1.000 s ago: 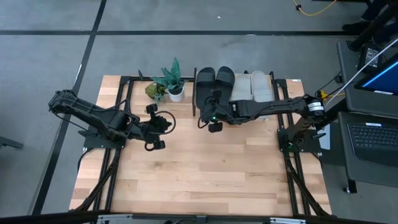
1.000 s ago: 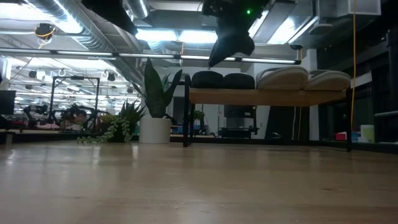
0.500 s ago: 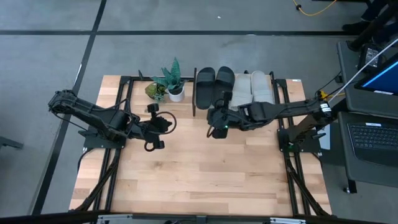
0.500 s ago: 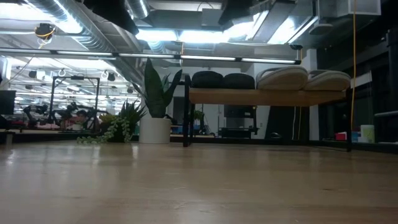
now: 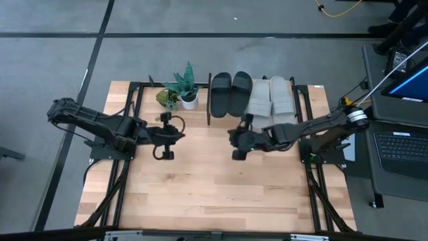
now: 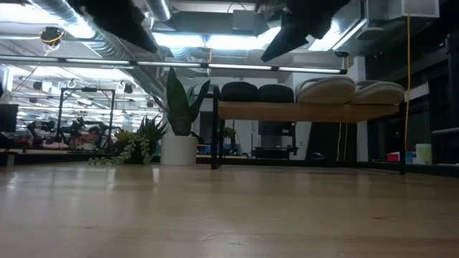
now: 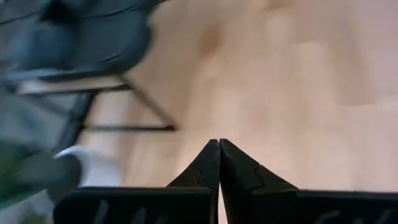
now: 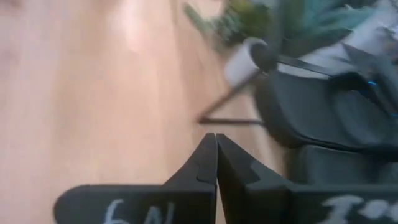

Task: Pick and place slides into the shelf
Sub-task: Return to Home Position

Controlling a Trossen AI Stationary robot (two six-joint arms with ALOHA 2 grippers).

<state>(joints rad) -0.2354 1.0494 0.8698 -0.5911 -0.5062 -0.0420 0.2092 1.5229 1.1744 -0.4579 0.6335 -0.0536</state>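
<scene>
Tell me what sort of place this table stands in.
Likely a robotics lab or open workshop: exposed ceiling ducts and strip lights overhead, more rigs across the room, a laptop beside the table.

Overhead view: you get flat, even room light on the light wood tabletop (image 5: 200,187), w/ only faint, soft shadows under the dark left arm (image 5: 100,124) and dark right arm (image 5: 314,124). Low view: bright white ceiling light strips (image 6: 208,41) glare at top, so both arms read as silhouettes. The low wood-topped black-frame shelf (image 6: 308,111) is backlit, its underside dark. Wrist cams: pale sheen on the wood, background smeared & out of focus, esp. the white plant pot (image 8: 242,62).
</scene>
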